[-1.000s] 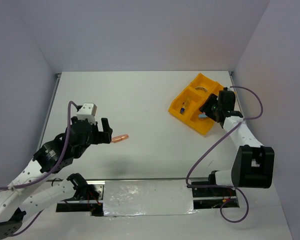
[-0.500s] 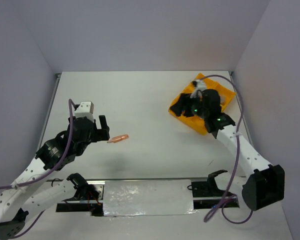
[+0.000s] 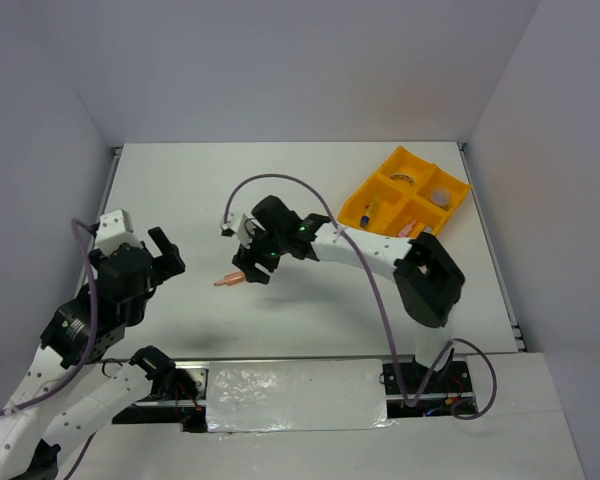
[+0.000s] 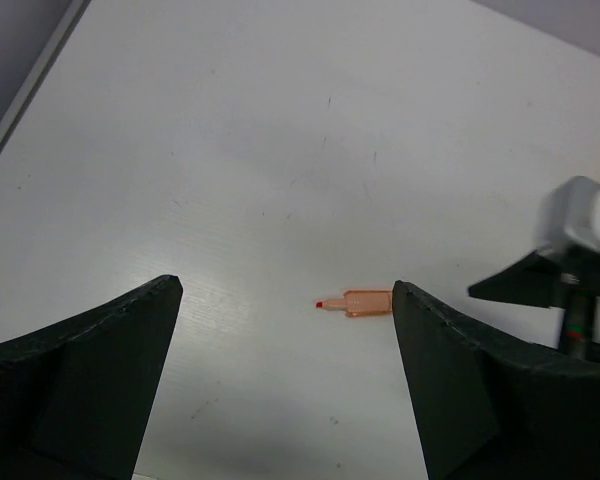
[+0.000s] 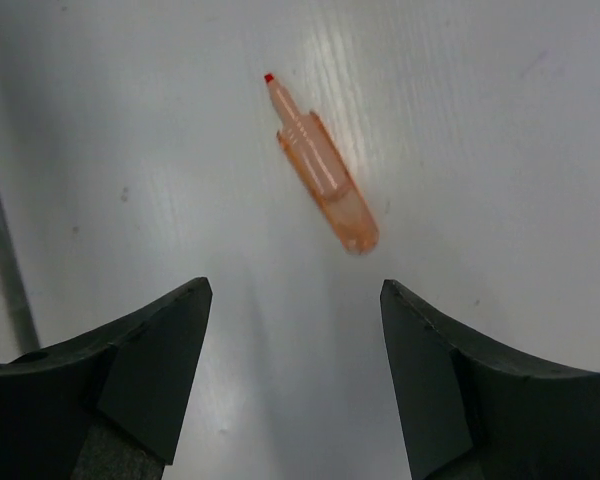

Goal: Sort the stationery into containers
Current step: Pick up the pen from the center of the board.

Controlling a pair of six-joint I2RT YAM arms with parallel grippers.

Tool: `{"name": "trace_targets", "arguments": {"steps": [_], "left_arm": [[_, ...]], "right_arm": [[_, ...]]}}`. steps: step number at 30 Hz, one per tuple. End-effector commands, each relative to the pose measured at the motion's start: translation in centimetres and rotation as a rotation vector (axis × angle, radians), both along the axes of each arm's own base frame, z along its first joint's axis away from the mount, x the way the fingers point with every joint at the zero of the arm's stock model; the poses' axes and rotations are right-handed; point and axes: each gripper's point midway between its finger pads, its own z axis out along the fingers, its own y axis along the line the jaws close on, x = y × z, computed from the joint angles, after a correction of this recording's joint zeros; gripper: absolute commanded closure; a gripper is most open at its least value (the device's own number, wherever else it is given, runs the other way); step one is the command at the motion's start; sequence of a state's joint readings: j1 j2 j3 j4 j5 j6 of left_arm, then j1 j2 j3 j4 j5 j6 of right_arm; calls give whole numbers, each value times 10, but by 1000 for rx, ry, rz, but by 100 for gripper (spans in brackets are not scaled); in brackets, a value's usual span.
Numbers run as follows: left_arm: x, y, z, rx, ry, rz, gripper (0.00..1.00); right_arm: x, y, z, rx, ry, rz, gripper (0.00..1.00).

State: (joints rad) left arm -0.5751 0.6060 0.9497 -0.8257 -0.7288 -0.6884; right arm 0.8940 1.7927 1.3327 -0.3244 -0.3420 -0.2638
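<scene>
The orange stick [image 3: 235, 279] was found lying flat on the counter [image 3: 310, 320], left of its middle and somewhat nearer the near edge, with its red tip turned toward the left edge. The right gripper [image 3: 252, 262] was observed over the counter just beside the stick, its jaws spread wide. In the right wrist view the stick [image 5: 325, 172] was seen ahead of the fingertips, untouched and not between them. The left gripper [image 3: 170, 252] was noted close to the left edge, likewise spread apart and holding nothing, well apart from the stick. The yellow-orange tray [image 3: 400, 152] was recorded near the far right corner. A tan tape ring [image 3: 405, 180], a grey-white round piece [image 3: 442, 197] and a clear-blue pen-like piece [image 3: 370, 212] were each seen in a separate compartment.
</scene>
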Motion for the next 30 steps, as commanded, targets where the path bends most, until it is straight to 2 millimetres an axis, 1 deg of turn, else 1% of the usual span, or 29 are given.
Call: {"name": "trace_targets", "arguments": {"steps": [1, 2, 3, 4, 5, 6, 7, 9, 10, 12, 18, 21, 24, 26, 27, 28, 30], "left_arm": [[-2, 9, 21, -36, -88, 38, 1], [-1, 9, 22, -34, -97, 33, 1], [-1, 8, 22, -36, -99, 25, 1], [-1, 7, 22, -35, -99, 19, 1], [0, 6, 23, -30, -100, 13, 1], [1, 5, 22, -28, -94, 8, 1], [2, 3, 21, -25, -89, 2, 1], [5, 1, 19, -16, -77, -10, 1], [6, 0, 19, -14, -75, -14, 1], [9, 0, 19, -6, -71, -15, 1], [14, -2, 18, -13, -71, -41, 1], [15, -3, 18, -15, -70, -51, 1], [16, -5, 17, -15, -68, -62, 1], [16, -6, 17, -14, -65, -67, 1], [17, -6, 16, -10, -61, -66, 1], [17, -6, 16, -10, -60, -69, 1], [17, -6, 17, -12, -63, -71, 1]], "right_arm": [[18, 22, -7, -79, -109, 149, 24], [16, 23, -14, -111, -94, 168, 25], [21, 34, -6, -103, -130, 201, 25], [22, 36, -22, -135, -120, 213, 25], [25, 40, -21, -147, -131, 222, 26], [26, 41, -26, -165, -145, 242, 26], [28, 40, -38, -195, -147, 244, 26], [31, 42, -44, -208, -158, 255, 26], [30, 42, -50, -214, -153, 262, 26], [29, 43, -56, -219, -148, 277, 26], [29, 47, -86, -236, -149, 277, 28], [31, 52, -94, -212, -161, 262, 30], [29, 55, -98, -207, -148, 267, 35], [29, 56, -99, -217, -134, 270, 43], [27, 56, -101, -221, -125, 276, 50], [26, 55, -107, -234, -109, 280, 60], [24, 52, -112, -249, -88, 278, 64]]}}
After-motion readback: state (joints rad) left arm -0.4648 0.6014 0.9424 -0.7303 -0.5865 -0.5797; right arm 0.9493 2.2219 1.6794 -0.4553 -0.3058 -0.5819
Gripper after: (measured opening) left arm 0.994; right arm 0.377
